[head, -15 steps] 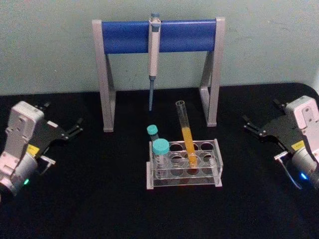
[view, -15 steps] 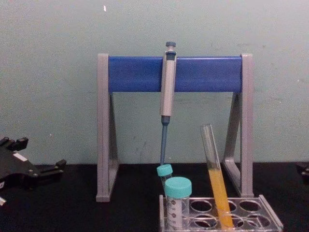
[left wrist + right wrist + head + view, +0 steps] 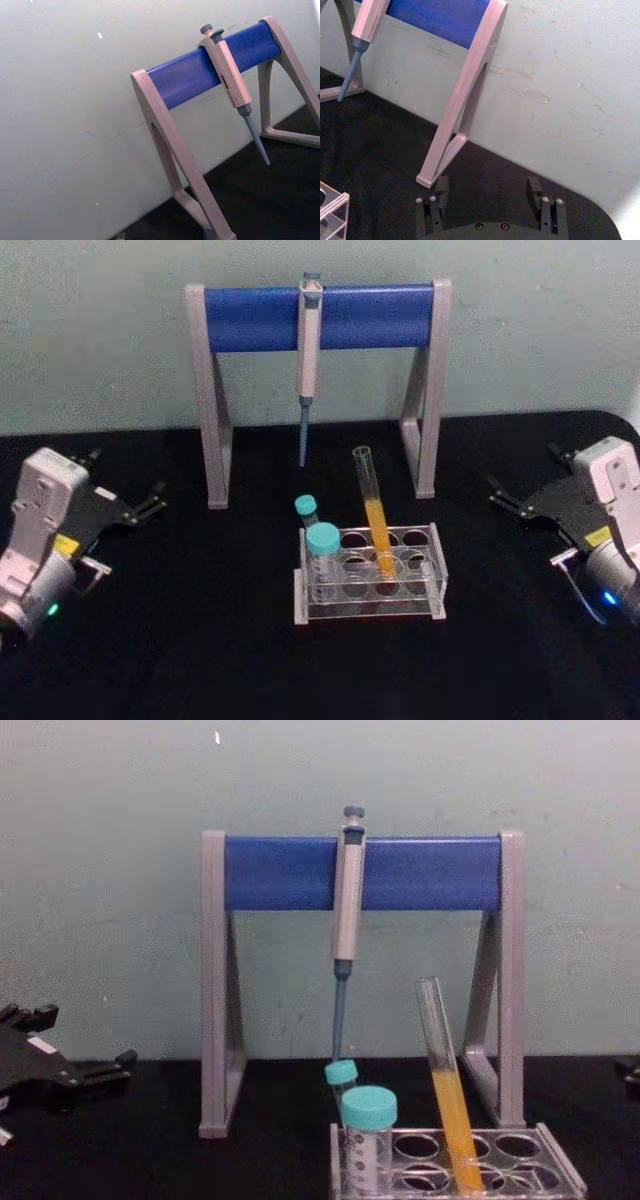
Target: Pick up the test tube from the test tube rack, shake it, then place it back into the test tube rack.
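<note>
Tube in Rack, Both Grippers Off to the Sides

The test tube (image 3: 372,508) stands in the clear test tube rack (image 3: 402,604) at the middle of the black table (image 3: 200,640). It sits in a hole a little right of the rack's centre, though which row is hard to make out. It is tilted, with its open top leaning toward the robot's left. Orange-yellow liquid fills its lower half. In the chest view the test tube (image 3: 446,1092) rises well above the rack (image 3: 562,1176), free of any gripper.

Two short tubes with teal caps (image 3: 322,538) stand at the rack's left end, one behind the other. Behind the rack stands a grey-and-blue stand (image 3: 250,318) with a pipette (image 3: 308,340) hanging from its bar, tip pointing down.

The left gripper (image 3: 125,480) rests over the table's left side, well apart from the rack, fingers spread and empty. The right gripper (image 3: 525,468) sits over the right side, also well apart. In the right wrist view the right gripper (image 3: 487,191) has its two fingers (image 3: 440,187) wide apart with nothing between them.
</note>
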